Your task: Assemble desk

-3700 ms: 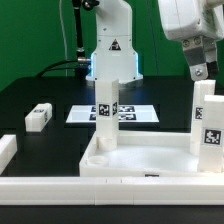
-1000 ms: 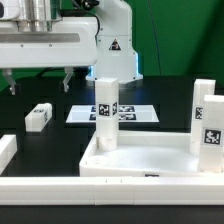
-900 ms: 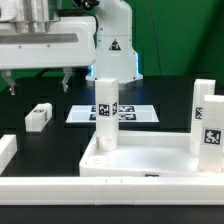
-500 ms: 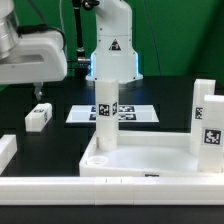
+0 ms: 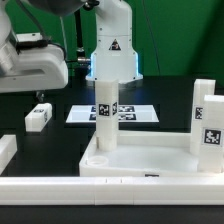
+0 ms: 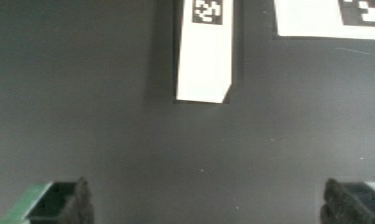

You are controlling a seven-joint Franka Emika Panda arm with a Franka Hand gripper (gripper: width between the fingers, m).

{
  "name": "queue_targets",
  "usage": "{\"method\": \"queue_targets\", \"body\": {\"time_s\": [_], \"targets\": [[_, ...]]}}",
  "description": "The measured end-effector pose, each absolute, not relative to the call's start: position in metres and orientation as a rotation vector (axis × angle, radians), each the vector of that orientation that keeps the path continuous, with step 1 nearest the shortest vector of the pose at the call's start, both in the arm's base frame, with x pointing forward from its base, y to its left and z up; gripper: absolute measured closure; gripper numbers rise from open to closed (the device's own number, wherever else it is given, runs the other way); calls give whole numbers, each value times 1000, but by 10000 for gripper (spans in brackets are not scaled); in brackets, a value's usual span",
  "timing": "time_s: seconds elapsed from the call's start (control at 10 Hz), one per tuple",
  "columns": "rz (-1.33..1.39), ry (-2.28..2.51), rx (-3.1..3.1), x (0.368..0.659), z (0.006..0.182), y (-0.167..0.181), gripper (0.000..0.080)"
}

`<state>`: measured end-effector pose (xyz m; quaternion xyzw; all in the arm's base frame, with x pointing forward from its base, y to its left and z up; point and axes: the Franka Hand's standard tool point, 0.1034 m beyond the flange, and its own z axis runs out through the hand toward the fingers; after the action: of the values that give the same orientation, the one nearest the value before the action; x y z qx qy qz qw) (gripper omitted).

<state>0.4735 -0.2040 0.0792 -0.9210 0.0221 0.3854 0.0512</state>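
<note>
Hand (image 6: pixel 202 200), fingers spread apparently empty, hovers over smooth white block leg (image 6: pixel 207 50).

Black table (image 5: pixel 60 140) carries desk top (image 5: pixel 145 160), loose leg (image 5: pixel 39 116), marker board (image 5: pixel 85 115)

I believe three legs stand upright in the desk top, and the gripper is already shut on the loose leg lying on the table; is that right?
Not quite. The gripper is open and holds nothing: the wrist view shows its fingers spread wide with the loose leg lying apart from them on the table. Three legs do stand upright in the desk top.
</note>
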Motion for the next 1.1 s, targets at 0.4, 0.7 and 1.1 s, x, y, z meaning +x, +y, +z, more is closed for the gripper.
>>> {"method": "queue_targets", "body": {"time_s": [0.4, 0.7, 1.1], "targets": [[1185, 44, -2782, 464, 61, -185, 150], [1239, 58, -2774, 436, 36, -188, 150], [1326, 129, -2709, 386, 12, -190, 150]]}}
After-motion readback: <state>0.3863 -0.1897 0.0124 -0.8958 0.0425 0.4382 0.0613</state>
